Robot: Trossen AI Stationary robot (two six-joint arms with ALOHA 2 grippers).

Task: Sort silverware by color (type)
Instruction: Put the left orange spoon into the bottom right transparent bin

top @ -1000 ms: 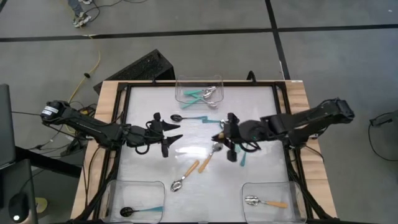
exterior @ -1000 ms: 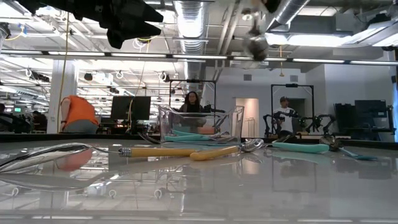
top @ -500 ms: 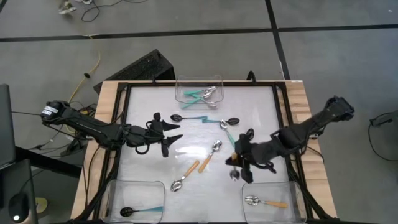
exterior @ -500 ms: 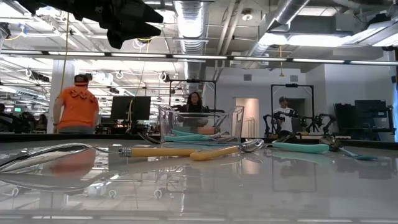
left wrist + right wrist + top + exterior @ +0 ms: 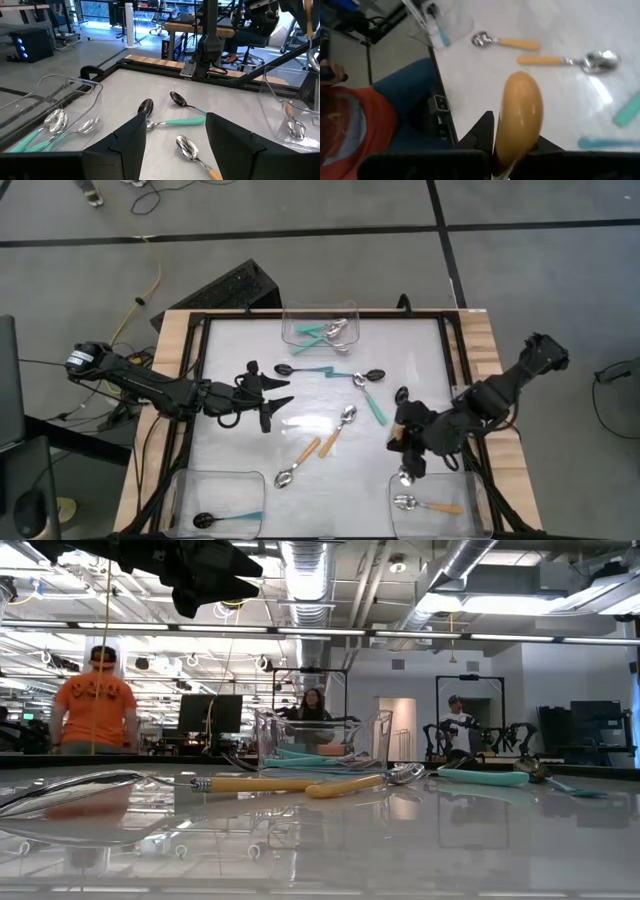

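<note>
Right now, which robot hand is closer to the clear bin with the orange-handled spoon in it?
Right. The right gripper hovers by that bin's edge; the left gripper hangs mid-table, well away.

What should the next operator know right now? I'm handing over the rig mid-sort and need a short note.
Right gripper: shut on an orange-handled spoon, held by the near-right bin.
Left gripper: open, holding nothing, waiting over the table's left-centre.
Done: one orange-handled spoon in the near-right bin, one black-bowl teal spoon in the near-left bin, silver teal-handled spoons in the far bin.
Left: drop the held spoon; then two orange-handled spoons mid-table and four teal-handled spoons beyond them.
</note>
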